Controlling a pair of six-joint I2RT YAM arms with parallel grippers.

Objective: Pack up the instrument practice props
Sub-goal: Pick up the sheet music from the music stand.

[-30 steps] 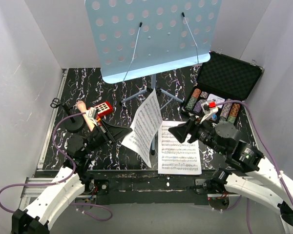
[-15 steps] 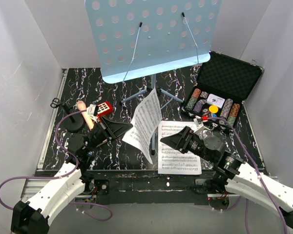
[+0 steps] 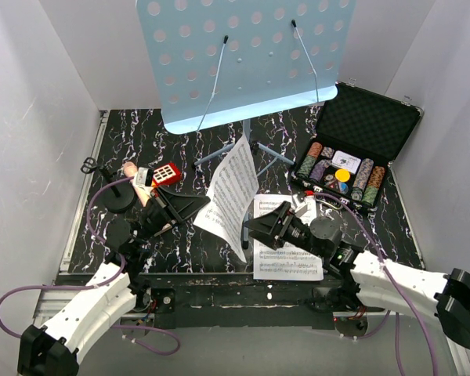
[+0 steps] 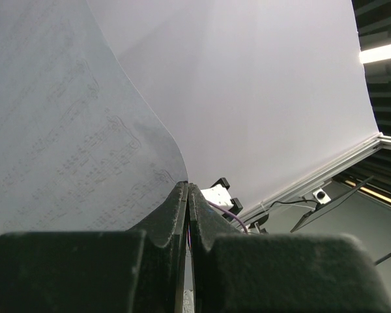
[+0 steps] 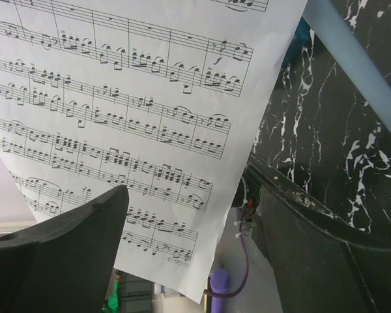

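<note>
Nearest the arm bases, well in front of the music stand (image 3: 247,59), the right hand (image 3: 258,227) is held low over the flat sheet (image 3: 291,265). That sheet lies on the surface (image 3: 141,141) in front of the stand's legs and slightly to their right. The hand's fingers are spread wide with nothing clamped. This is shown plainly only by the right wrist view, where the two dark fingers (image 5: 65,241) frame the printed face of the raised sheet (image 5: 130,98). Whether that page is touched by them cannot be told. A light-blue leg (image 5: 352,59) of the stand is also seen there, over the black marbled top.

In front of the stand and to its left, the left hand (image 3: 204,205) is clamped on the left edge of the raised sheet (image 3: 233,192), which is held up on edge just in front of the stand's legs. From above the grip is hard to read. In the left wrist view the jaws are seen pressed together on the paper's edge, and the page's back, with print showing faintly through, fills the left of that view.

Farther off, left of the stand's legs, the microphone (image 3: 131,172) is seen with its black round base, and a red keypad (image 3: 166,174) lies just beside it. To the stand's right an open case (image 3: 368,129) of chips is shown by the top view alone.
</note>
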